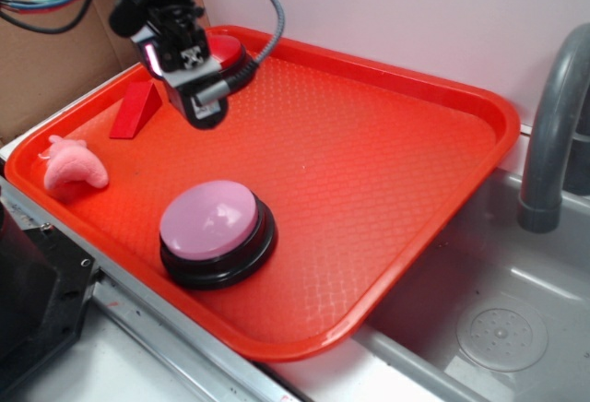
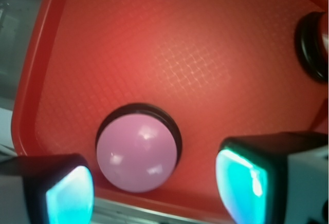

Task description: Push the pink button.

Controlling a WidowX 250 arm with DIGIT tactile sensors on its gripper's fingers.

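The pink button (image 1: 210, 221) has a glossy pale pink dome on a black base and sits near the front edge of the red tray (image 1: 406, 144). My gripper (image 1: 200, 100) hangs in the air over the tray's back left, well above and behind the button, touching nothing. In the wrist view the pink button (image 2: 138, 154) shows below, between the two glowing pads (image 2: 69, 196). The gripper (image 2: 154, 189) is open and holds nothing.
A red-domed button (image 1: 228, 53) stands at the tray's back left, partly behind the gripper; its edge (image 2: 314, 47) shows in the wrist view. A red wedge block (image 1: 135, 112) and a pink plush toy (image 1: 74, 167) lie at the left. A grey sink (image 1: 498, 319) with a faucet (image 1: 553, 135) is on the right.
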